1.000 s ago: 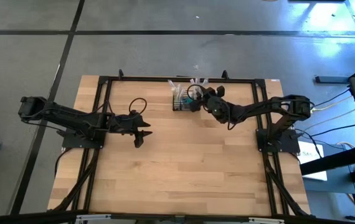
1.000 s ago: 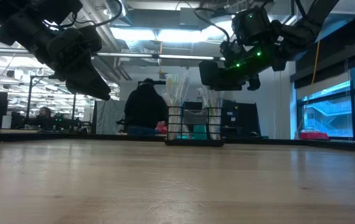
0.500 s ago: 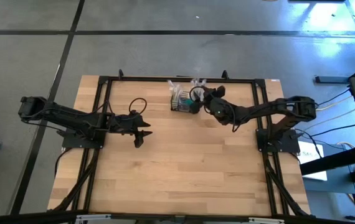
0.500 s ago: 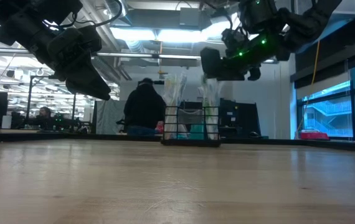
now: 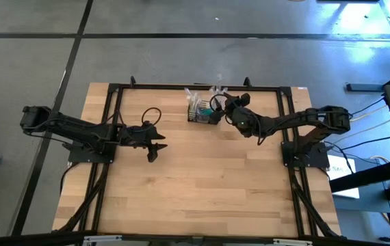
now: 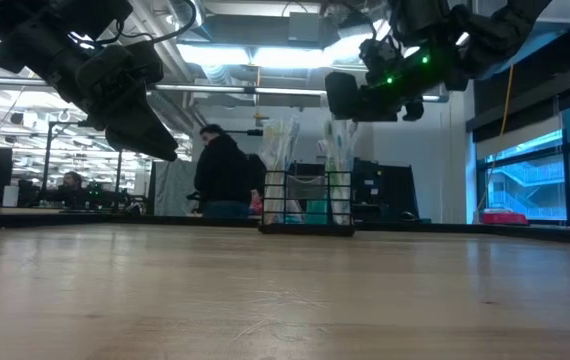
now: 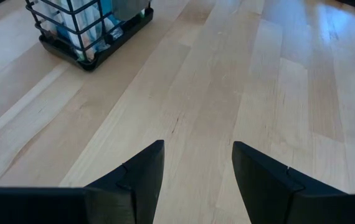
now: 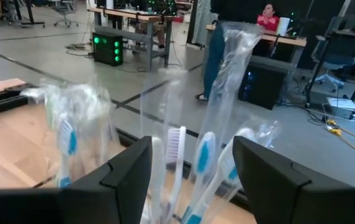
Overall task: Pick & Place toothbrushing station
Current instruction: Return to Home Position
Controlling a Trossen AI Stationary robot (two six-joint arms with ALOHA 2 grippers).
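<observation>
The toothbrushing station (image 5: 198, 111) is a small black wire caddy standing on its base on the wooden table near the far edge, also seen in the low view (image 6: 307, 205) and the left wrist view (image 7: 90, 28). Wrapped toothbrushes (image 8: 205, 155) stand upright in it, their tops above its rim (image 6: 337, 150). My right gripper (image 8: 190, 171) is open, hovering just above and to the right of the caddy (image 6: 353, 98), its fingers on either side of the brush tops, apart from them. My left gripper (image 7: 197, 168) hangs open above bare wood at mid-left (image 5: 156, 149).
A black frame rail (image 5: 181, 87) runs along the table's far edge and down both sides. The near half of the table (image 5: 195, 198) is bare wood. Beyond the far edge a person (image 6: 223, 175) stands in the room.
My right gripper has risen a little above the caddy, staying over its right side. The caddy stands on the table as before. My left arm has kept still.
</observation>
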